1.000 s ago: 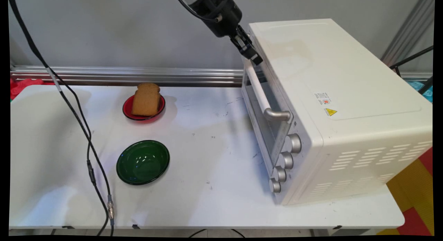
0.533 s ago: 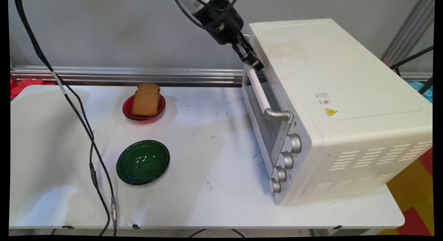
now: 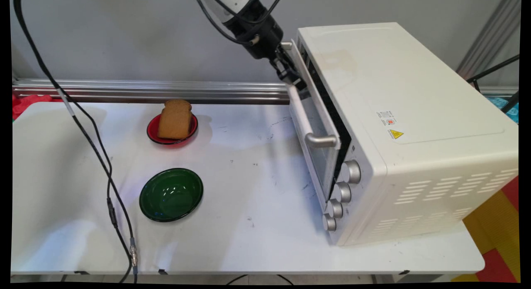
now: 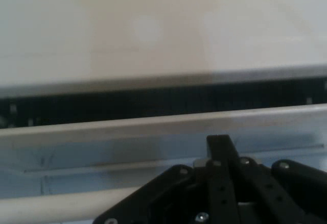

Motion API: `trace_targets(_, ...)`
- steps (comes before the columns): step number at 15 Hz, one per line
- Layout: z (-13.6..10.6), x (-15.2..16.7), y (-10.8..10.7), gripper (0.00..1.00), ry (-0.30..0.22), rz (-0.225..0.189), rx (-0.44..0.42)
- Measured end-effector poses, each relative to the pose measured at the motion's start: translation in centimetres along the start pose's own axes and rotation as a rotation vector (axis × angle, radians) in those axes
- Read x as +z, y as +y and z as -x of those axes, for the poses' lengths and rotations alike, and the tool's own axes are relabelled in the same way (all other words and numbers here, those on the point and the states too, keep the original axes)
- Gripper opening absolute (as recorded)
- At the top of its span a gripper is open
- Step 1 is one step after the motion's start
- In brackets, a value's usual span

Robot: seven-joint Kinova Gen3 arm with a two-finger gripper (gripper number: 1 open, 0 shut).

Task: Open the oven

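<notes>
Pulling the white bar handle [image 3: 302, 115] of the cream toaster oven [image 3: 398, 127] on the white table [image 3: 249, 222], we keep our black claw [image 3: 289, 75], apparently closed on the handle's far end, following the door's [image 3: 317, 127] downward arc.

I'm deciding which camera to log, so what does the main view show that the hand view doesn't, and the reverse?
Only the main view shows the white table, the dark green glass bowl, the brown bread slice on the small red plate, and the oven's four silver knobs. Only the hand view shows, up close, the dark gap above the door's top edge. Both show the black claw at the white bar handle of the cream toaster oven's partly opened door.
</notes>
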Motion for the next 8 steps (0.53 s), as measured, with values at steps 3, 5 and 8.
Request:
trace_targets(3, 1.1, -0.5, 0.0, 0.0, -0.026, 0.0, 0.002)
trace_targets(5, 2.1, -0.9, 0.0, 0.0, -0.046, 0.0, 0.001)
trace_targets(8, 4.1, -1.3, -0.4, 0.0, -0.068, -0.003, -0.008)
